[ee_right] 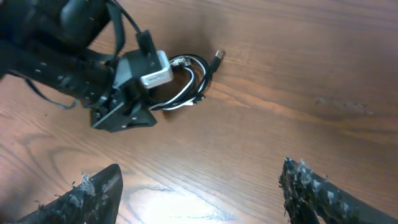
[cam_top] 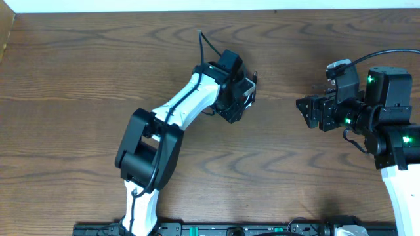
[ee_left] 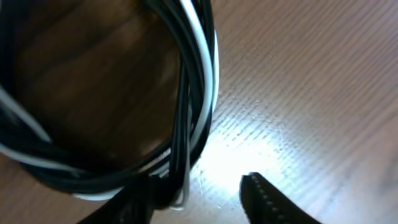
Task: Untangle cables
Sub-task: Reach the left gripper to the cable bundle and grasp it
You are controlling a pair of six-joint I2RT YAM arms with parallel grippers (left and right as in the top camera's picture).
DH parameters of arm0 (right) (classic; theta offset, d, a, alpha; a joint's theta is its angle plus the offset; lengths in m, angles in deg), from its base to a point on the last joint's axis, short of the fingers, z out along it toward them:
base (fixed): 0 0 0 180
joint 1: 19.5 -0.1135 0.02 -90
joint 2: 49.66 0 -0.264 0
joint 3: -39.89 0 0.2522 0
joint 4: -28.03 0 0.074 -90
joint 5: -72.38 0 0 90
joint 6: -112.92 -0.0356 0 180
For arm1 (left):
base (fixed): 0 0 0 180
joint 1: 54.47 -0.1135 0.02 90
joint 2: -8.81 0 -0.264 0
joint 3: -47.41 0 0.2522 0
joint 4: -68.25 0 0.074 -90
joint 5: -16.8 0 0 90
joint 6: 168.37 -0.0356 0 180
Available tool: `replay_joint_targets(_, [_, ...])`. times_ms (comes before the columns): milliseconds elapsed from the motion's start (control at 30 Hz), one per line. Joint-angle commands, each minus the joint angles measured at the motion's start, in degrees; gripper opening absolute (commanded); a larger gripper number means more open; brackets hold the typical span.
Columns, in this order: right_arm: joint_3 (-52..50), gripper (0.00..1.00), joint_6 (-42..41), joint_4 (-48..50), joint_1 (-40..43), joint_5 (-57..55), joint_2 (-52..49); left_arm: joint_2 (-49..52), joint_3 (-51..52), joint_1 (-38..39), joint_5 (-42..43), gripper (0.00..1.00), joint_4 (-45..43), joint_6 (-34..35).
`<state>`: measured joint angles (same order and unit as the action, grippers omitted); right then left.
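Both cables (ee_left: 202,93) cross the frame's lower left between jaws of the unclenched left gripper (ee_left: 193,186) (right gripper (ee_right: 200,171) released too), so closing may pinch both, tightening the tangle.

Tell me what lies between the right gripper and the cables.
Only bare wooden table. In the right wrist view, nothing sits between the right gripper and the cables. The overhead view shows the same empty stretch.

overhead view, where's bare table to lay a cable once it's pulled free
Widest bare wood: the table left of the left arm. Also the front stretch between it and the right arm, and a narrower gap between the left end effector and right end effector. Crowded at the left end effector, where the cables are coiled.
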<state>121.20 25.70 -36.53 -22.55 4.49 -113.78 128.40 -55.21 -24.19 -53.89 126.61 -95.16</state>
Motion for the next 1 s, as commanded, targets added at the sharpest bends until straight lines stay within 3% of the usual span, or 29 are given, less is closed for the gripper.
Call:
replay_joint_targets(0, [1.0,0.77,0.5,-0.2,-0.3,0.3,0.0,1.1,-0.7,0.1,-1.1,0.39,-0.7,-1.4])
replay_joint_targets(700, [1.0,0.78,0.5,-0.4,-0.3,0.3,-1.7,1.2,3.2,0.1,-3.8,0.33,-5.0,-1.4])
replay_joint_targets(833, [1.0,0.77,0.5,-0.5,-0.3,0.3,-2.6,1.5,3.6,0.1,-3.8,0.24,-5.0,-1.4])
replay_joint_targets(900, [1.0,0.77,0.5,-0.4,-0.3,0.3,-2.9,1.5,3.6,0.1,-3.8,0.11,-5.1,-1.4])
replay_joint_targets(967, [1.0,0.77,0.5,-0.4,-0.3,0.4,-3.1,1.2,3.4,0.1,-3.8,0.08,-5.0,0.5])
